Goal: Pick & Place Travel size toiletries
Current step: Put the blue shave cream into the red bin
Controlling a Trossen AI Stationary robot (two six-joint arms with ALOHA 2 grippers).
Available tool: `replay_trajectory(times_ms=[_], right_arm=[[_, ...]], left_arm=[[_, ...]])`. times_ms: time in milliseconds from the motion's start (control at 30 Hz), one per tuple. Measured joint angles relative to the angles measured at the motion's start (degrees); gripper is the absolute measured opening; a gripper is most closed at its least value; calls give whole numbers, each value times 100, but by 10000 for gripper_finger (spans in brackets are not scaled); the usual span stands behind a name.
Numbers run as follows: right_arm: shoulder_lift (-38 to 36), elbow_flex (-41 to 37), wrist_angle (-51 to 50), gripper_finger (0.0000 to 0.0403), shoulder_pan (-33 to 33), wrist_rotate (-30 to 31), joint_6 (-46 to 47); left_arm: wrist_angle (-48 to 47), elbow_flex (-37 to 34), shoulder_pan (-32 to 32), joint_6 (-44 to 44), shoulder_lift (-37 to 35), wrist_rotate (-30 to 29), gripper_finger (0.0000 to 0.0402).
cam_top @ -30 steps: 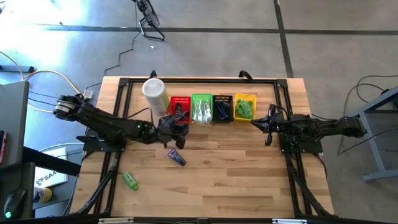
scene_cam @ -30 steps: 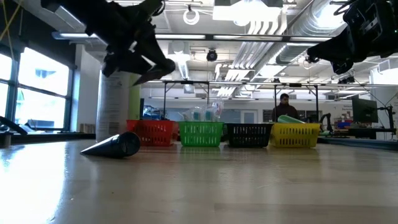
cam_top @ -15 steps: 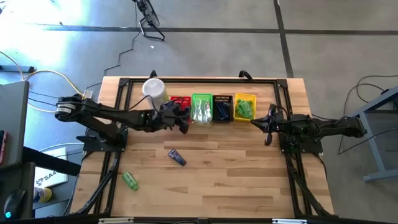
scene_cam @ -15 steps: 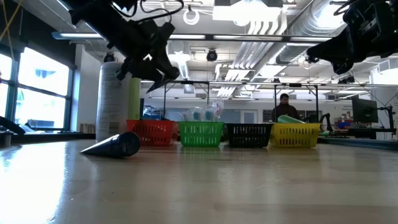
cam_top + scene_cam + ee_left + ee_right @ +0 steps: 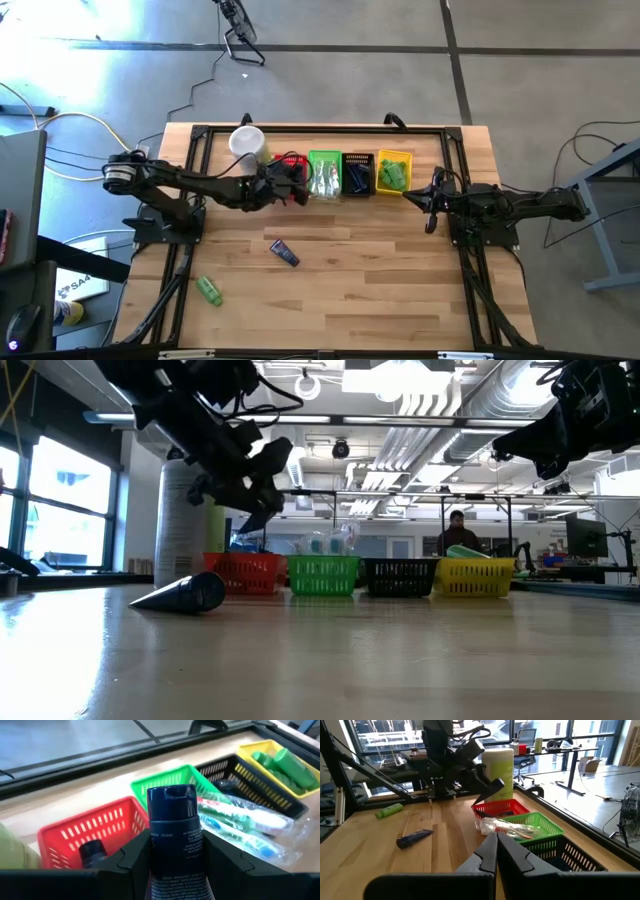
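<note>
My left gripper (image 5: 287, 181) hangs above the red basket (image 5: 290, 163) at the far edge, shut on a navy tube (image 5: 172, 845). Another dark tube (image 5: 93, 852) lies inside that basket. A second navy tube (image 5: 284, 252) lies on its side on the table's middle, also visible in the low view (image 5: 186, 594). A green mini bottle (image 5: 208, 290) lies near the left near corner. Clear-wrapped sticks (image 5: 240, 822) fill the green basket (image 5: 324, 172). Green bottles (image 5: 394, 176) sit in the yellow basket. My right gripper (image 5: 431, 201) waits shut at the right, above the table. My left gripper pinches the navy tube's body (image 5: 174, 851) between its two fingers, just behind the cap (image 5: 171, 803). The tube lies along the fingers, with its cap end sticking out past the fingertips. It is lifted clear, above the red basket's near wall (image 5: 87, 831).
A tall white canister (image 5: 248, 146) stands just left of the red basket, close to my left arm. A black basket (image 5: 358, 172) sits between the green and yellow ones. Open wood lies across the table's near half. A person shows far off in the room (image 5: 456, 528).
My left gripper has carried the navy tube from above the table's middle toward the far edge, up to the red basket, and dipped lower while tipping its fingers down. It has stayed shut on the tube. The tube and bottle on the table have not moved.
</note>
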Motion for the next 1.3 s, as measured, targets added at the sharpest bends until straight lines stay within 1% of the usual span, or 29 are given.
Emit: replay_trajectory(times_ms=[100,600,700,867,967,1167,1300], right_arm=[[0,0,0,2,0,-1,-22],[0,0,0,2,-1,-3,-70],[0,0,0,2,-1,-3,-72],[0,0,0,2,0,-4,-76],[0,0,0,2,0,-5,-81],[0,0,0,3,0,-3,-83],[0,0,0,3,-1,-5,-83]], left_arm=[[37,1,-7,0,0,-95,154],[20,1,-7,0,0,-112,157],[21,1,7,-1,0,-134,175],[22,1,97,-17,0,-147,223],[22,1,149,-17,0,-167,239],[108,1,170,1,0,-159,235],[249,1,168,31,-4,197,216]])
